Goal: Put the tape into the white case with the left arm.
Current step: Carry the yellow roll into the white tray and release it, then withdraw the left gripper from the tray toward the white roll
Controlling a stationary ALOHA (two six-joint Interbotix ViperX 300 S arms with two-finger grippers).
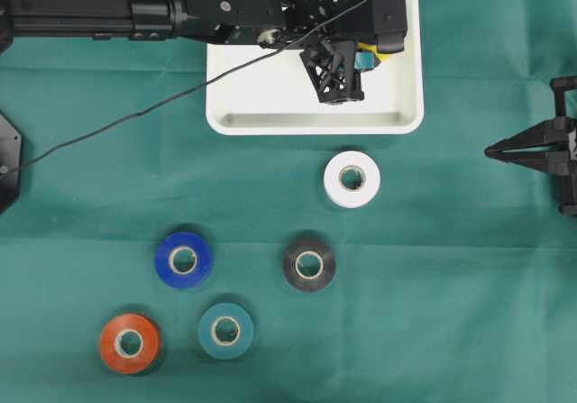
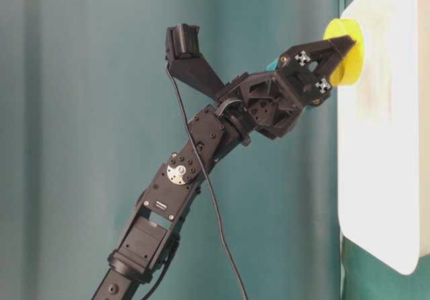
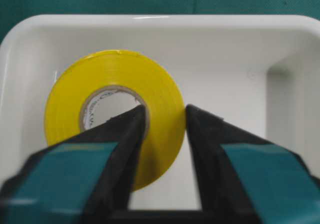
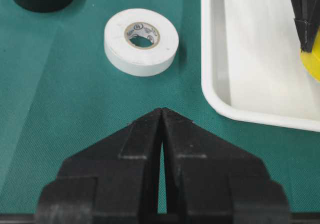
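**Holding a yellow roll over the white tray**

Looking from overhead, the white case [image 1: 314, 96] lies at the top of the green cloth [image 1: 81, 178], and the left arm [image 1: 225, 11] reaches across it. Its gripper [image 1: 347, 78] hangs over the tray, a sliver of yellow tape [image 1: 383, 51] showing beside it. Outside the tray lie a white roll [image 1: 352, 179], black roll [image 1: 309, 263], blue roll [image 1: 184, 260], teal roll [image 1: 225, 331] and orange roll [image 1: 130, 343].

At table level, the fingertips pinch the yellow roll above the tray's pale floor.

From the left wrist, one finger [image 3: 122, 144] sits inside the core, the other outside, clamping the roll's wall. Print on the core is too blurred to read.

From the right wrist, the right gripper [image 4: 162, 115] is pressed together near the white roll; its core print is illegible.
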